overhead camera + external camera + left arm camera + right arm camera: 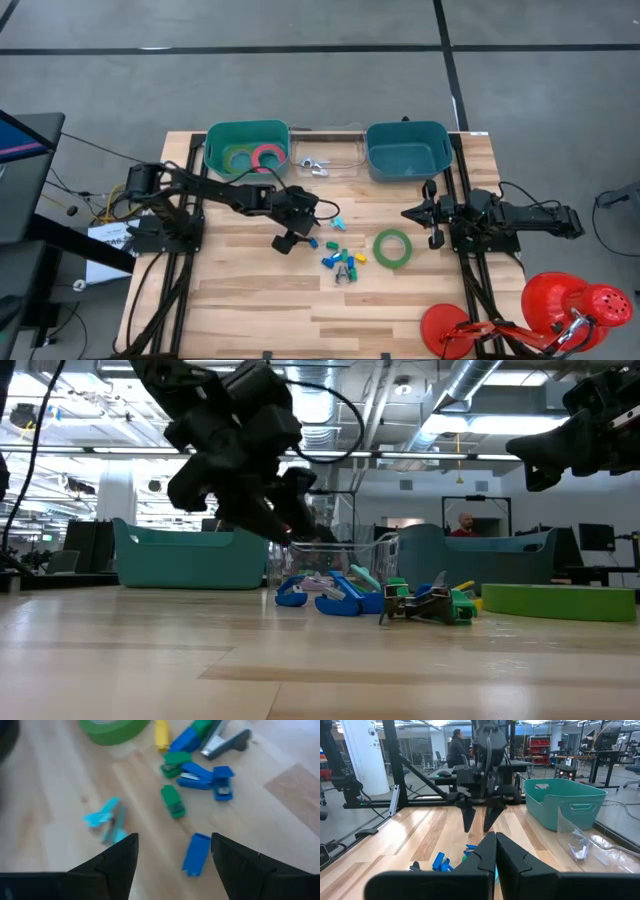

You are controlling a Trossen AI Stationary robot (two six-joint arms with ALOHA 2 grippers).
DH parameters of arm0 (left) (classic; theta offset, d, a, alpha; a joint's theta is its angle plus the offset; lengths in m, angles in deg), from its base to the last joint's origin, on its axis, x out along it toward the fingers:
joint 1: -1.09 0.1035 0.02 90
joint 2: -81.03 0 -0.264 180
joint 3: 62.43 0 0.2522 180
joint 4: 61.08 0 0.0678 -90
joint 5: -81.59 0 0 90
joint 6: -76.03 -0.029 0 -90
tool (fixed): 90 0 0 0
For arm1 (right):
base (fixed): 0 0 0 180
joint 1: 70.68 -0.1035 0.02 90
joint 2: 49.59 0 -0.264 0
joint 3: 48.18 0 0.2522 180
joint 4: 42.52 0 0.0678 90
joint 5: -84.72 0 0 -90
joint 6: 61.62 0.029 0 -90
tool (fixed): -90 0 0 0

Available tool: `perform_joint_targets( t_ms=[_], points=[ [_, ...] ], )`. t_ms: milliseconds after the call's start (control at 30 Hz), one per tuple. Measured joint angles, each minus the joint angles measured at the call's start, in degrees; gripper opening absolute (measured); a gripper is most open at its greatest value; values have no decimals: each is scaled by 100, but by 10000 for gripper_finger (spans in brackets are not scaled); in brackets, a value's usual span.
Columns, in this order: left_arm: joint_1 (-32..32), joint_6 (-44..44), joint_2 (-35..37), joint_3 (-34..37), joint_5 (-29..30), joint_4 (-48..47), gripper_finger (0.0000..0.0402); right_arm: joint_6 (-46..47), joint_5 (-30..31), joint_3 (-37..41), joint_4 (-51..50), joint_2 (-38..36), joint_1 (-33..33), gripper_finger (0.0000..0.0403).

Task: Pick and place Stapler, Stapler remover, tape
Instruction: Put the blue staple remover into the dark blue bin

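While left gripper (172,851) jaws gape, flat ring tape (393,248) (green) rests on wood

One green tape roll (393,248) lies flat beside small staplers (343,259); two more rolls (254,158) rest in a teal bin (215,140).

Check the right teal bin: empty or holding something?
Empty: the high view shows only bare floor inside the right bin, while two tape rolls sit in the left bin.
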Motion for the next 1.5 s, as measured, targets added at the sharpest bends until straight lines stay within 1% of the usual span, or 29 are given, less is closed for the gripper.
perform_joint_targets(
  t_ms=[167, 267, 567, 833, 1000, 1333, 1500],
  points=[
    [-4, 6, -247, 0, -383, 2, 234, -1, -1, 1, 0, 0, 2, 0],
    [-4, 12, -310, 2, -496, -6, 231, 0, 0, 0, 0, 0, 1, 0],
    [13, 1, -578, 2, -509, 55, 229, -1, -2, -1, 0, -2, 0, 0],
    [13, 1, -798, 2, -505, 96, 217, 0, -1, -1, 0, -2, 0, 0],
    [13, 1, -798, 2, -507, 101, 195, -1, -1, 0, 0, -2, 2, 0],
    [13, 1, -798, 2, -505, 126, 129, 0, -2, -1, 0, -2, 1, 0],
    [13, 1, -798, 2, -505, 132, 103, -1, -1, -1, 0, -2, 2, 0]
  ],
)
